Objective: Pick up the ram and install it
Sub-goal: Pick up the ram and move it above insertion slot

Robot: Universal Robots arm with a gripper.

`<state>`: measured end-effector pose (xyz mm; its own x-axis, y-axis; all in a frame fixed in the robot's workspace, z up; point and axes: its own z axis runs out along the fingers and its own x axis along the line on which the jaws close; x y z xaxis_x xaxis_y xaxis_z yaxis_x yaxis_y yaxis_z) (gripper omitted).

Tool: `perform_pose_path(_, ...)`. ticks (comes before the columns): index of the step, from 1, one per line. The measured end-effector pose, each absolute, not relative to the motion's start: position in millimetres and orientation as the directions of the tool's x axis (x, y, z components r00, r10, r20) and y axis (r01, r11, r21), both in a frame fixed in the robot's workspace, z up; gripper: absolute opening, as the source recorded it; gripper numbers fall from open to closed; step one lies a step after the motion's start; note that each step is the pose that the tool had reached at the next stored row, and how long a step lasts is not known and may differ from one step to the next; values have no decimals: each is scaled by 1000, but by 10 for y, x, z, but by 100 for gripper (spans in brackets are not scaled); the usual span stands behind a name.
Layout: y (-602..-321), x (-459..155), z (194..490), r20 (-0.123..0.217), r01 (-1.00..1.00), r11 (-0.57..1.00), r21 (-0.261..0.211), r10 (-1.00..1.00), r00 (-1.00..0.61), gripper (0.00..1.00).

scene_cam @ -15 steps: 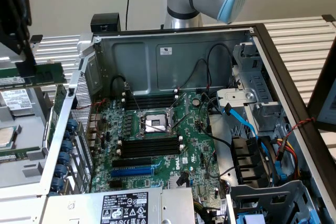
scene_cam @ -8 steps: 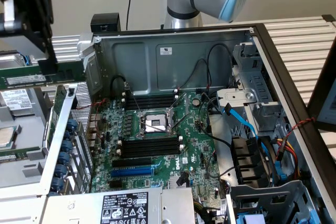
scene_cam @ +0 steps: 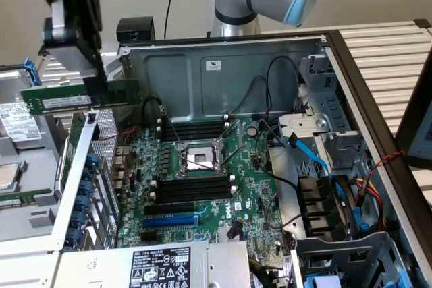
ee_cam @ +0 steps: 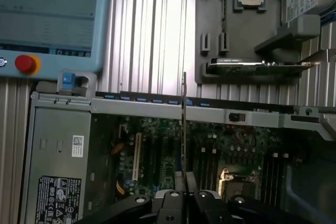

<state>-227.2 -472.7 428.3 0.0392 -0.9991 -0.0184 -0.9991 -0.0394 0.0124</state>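
The gripper (scene_cam: 96, 92) is pinched shut on the ram (scene_cam: 61, 99), holding the green stick on edge and level up in the air. The ram hangs at the exterior view's left, above the edge of the open computer case (scene_cam: 202, 72), well apart from the black memory slots (scene_cam: 192, 190) on the motherboard (scene_cam: 243, 193).

I think the stick could tip or slide, because the grip is thin. It could also bump the metal case edge or the cables (scene_cam: 270, 79).

In the wrist view the ram (ee_cam: 184, 129) is just a thin line. The slot clips are too small to make out.
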Motion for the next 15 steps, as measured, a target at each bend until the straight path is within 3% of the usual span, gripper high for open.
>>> perform_pose_path(15,-4428,-1768,4174,14,-999,-39,14,-999,39,12)
